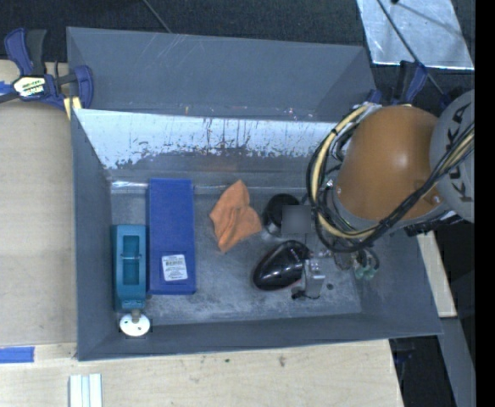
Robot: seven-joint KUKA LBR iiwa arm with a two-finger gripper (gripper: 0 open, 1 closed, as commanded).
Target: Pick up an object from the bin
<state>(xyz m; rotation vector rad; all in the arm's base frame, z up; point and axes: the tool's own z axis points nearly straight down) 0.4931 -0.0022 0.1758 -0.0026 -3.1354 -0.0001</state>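
Black and glossy, an oval thing much like a computer mouse (pixel 280 266) lies on the floor of the grey metal bin (pixel 230 147), toward its right edge. The gripper (pixel 313 280) sits low just beside that thing's right end, under the arm's orange cover (pixel 392 164). Whether the gripper is released or clenched cannot be told, since its metal parts and cables crowd together there, and nothing can be made out held in it. A second, rounder black thing (pixel 280 206) lies just behind the oval one, close to the wrist. A crumpled orange cloth (pixel 235 214) rests near the middle of the floor. Well apart, along the left edge, a long blue box (pixel 171 236) lies beside a teal tool (pixel 130 265), with a small white round piece (pixel 134 323) in the front left corner. By the look of it, the pick is not yet made: the arm is down among the things, but every one of them rests on the floor. What is left appears to be a secure hold, likely on the oval black thing, and then the lift clear of the bin.
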